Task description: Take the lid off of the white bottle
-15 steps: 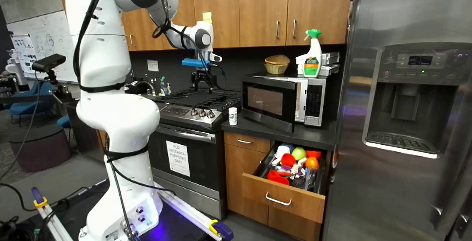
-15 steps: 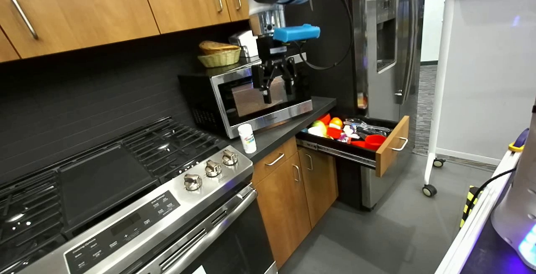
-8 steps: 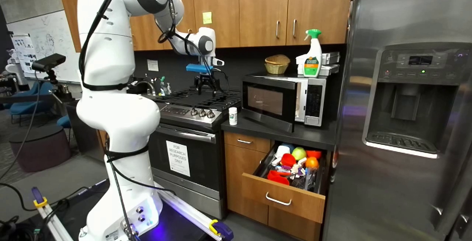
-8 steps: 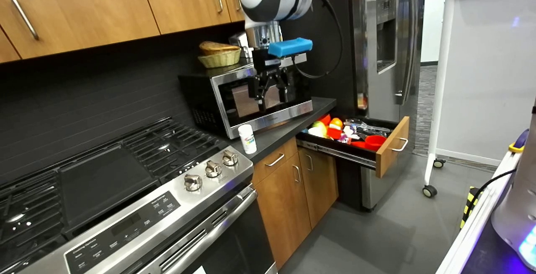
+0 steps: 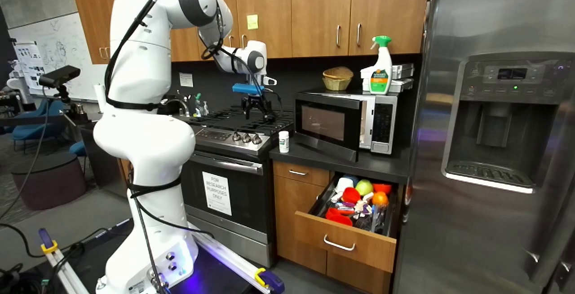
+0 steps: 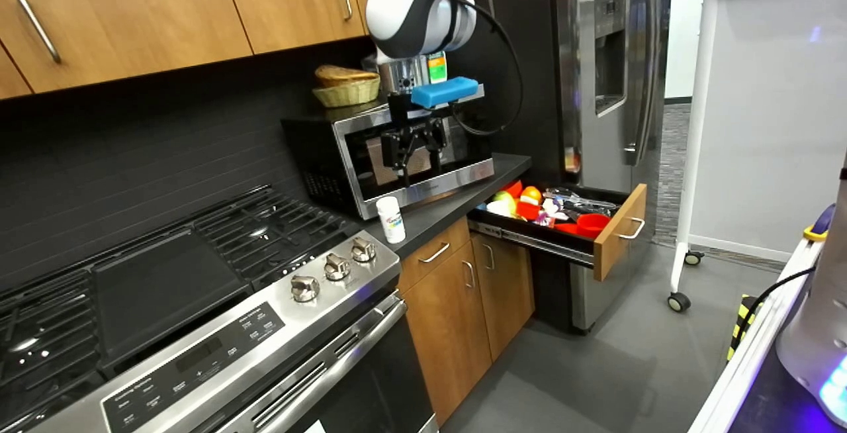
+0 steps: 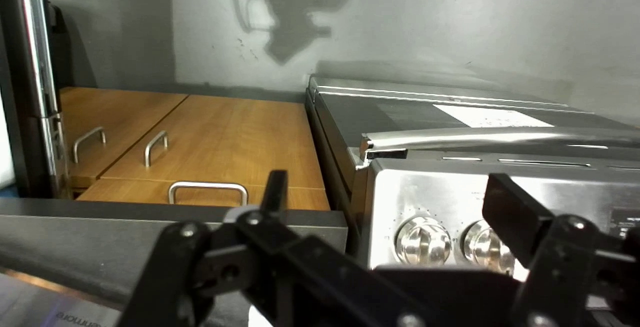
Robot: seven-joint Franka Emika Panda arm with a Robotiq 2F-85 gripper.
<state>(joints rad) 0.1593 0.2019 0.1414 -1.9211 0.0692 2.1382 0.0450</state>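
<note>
GRIPPER: your gripper (image 6: pixel 418 167) hangs with its fingers (image 7: pixel 515 217) spread well apart, above the white bottle (image 6: pixel 392 223) and clear of it | TARGET: you have the bottle upright on the dark counter (image 6: pixel 446 210), between the stove (image 6: pixel 165 287) and the microwave (image 5: pixel 382 125) | LID: the lid (image 5: pixel 284 134) seems on top, though too small to be certain
</note>
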